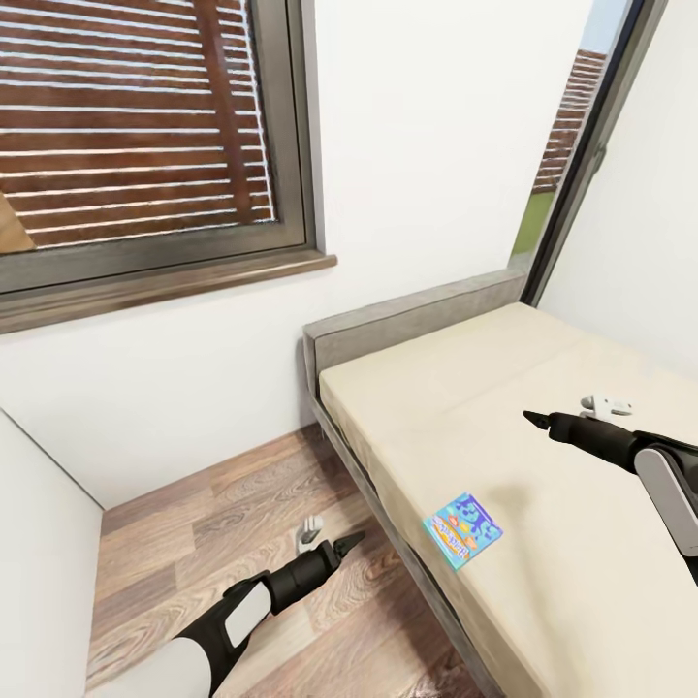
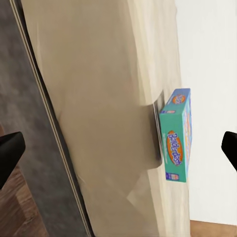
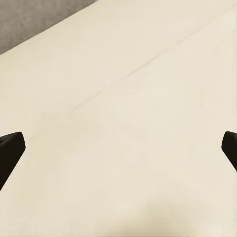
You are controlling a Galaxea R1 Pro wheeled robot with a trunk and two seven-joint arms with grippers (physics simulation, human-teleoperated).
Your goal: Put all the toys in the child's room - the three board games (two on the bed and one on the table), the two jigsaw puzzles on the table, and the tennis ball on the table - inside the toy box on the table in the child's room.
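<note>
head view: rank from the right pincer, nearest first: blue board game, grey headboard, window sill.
1. Blue board game: on the bed near its floor-side edge, below-left of the right pincer.
2. Grey headboard: at the bed's far end.
3. Window sill: on the wall beyond the headboard, far left.

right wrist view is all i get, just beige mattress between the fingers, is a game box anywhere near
Observer: Yes. A light-blue game box lies flat on the bed, close to its near edge.
Operator: where is my right tool compared to it
Observer: The right tool hangs over the mattress, further toward the headboard than the box, and apart from it.
Operator: and the left tool
Observer: The left tool is beside the bed, over the wooden floor. Its camera looks across the mattress at the box's side.
Operator: either one holding something
Observer: No. Both are open, with nothing between the fingers.
</note>
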